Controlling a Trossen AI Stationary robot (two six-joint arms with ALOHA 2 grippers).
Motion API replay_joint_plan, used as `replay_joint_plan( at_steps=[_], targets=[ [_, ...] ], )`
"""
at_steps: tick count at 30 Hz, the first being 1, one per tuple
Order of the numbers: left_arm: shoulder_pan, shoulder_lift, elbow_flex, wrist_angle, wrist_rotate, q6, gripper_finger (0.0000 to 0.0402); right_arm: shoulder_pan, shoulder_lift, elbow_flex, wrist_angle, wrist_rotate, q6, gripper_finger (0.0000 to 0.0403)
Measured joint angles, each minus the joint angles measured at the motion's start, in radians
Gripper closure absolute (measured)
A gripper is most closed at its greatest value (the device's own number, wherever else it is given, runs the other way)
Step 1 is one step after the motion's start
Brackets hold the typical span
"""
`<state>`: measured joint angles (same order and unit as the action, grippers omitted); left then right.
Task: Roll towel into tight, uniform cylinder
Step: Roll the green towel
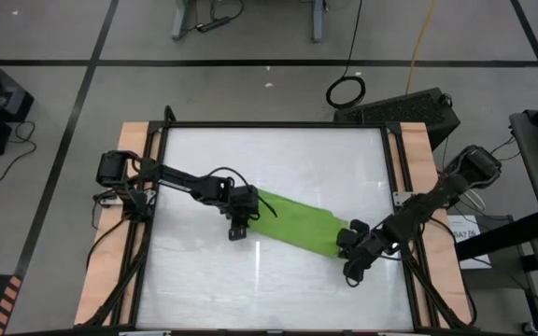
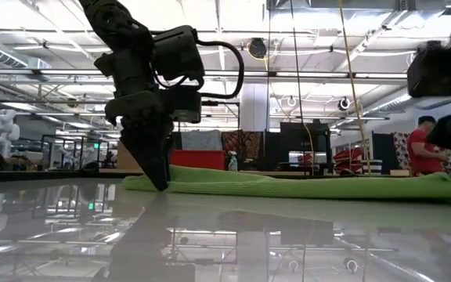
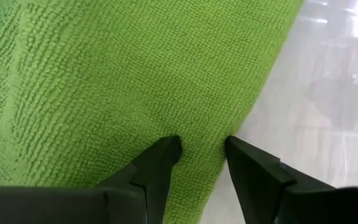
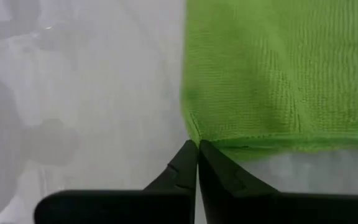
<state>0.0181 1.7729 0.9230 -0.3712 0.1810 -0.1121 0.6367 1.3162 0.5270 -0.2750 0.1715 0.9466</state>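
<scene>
1. The towel (image 1: 299, 224) lies flat on the glossy white tabletop (image 1: 269, 159) as a long lime-green strip, running slantwise across the tabletop's middle.
2. The left gripper (image 1: 243, 217) stands at the towel's left end, pointing down onto the cloth; in the low view its dark tip (image 2: 159, 176) meets the towel's (image 2: 288, 186) edge at the tabletop surface.
3. In the left wrist view the left gripper's (image 3: 202, 146) jaws are slightly spread, both tips pressed onto the towel's (image 3: 123, 74) surface close to its side edge, with a narrow stretch of cloth between them; whether any cloth is lifted cannot be told.
4. The right gripper (image 1: 351, 245) sits at the towel's right end, low over the tabletop.
5. In the right wrist view the right gripper's (image 4: 197, 149) jaws are pressed together, their tips right at the corner of the towel (image 4: 278, 68), where the hemmed end edge meets the side edge.
6. Beyond the towel in the low view, a person in a red shirt (image 2: 423, 153) stands in the room behind the tabletop.
</scene>
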Motion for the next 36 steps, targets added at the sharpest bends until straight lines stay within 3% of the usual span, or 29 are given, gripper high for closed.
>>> replay_joint_plan(
  at_steps=[7,11,19,26,29,36],
  targets=[
    [0.000,0.000,0.000,-0.011,-0.001,0.022,0.0240,0.024,-0.115,0.000,-0.012,-0.080,-0.051,0.0398],
    [0.000,0.000,0.000,-0.036,-0.005,0.046,0.0240,0.050,-0.170,0.000,0.025,-0.103,-0.070,0.0368],
    [-0.001,-0.001,0.002,-0.106,-0.062,0.170,0.0240,0.049,-0.231,0.000,-0.162,0.083,0.012,0.0273],
    [0.000,-0.065,0.014,-0.164,-0.151,0.176,0.0240,-0.018,-0.230,0.000,-0.163,0.194,-0.046,0.0277],
    [0.003,-0.105,0.061,-0.160,-0.205,0.146,0.0240,-0.066,-0.226,0.000,-0.147,0.198,-0.091,0.0283],
    [-0.010,-0.111,0.134,-0.103,-0.203,0.082,0.0240,-0.180,-0.191,0.000,-0.093,0.193,-0.182,0.0292]
  ],
)
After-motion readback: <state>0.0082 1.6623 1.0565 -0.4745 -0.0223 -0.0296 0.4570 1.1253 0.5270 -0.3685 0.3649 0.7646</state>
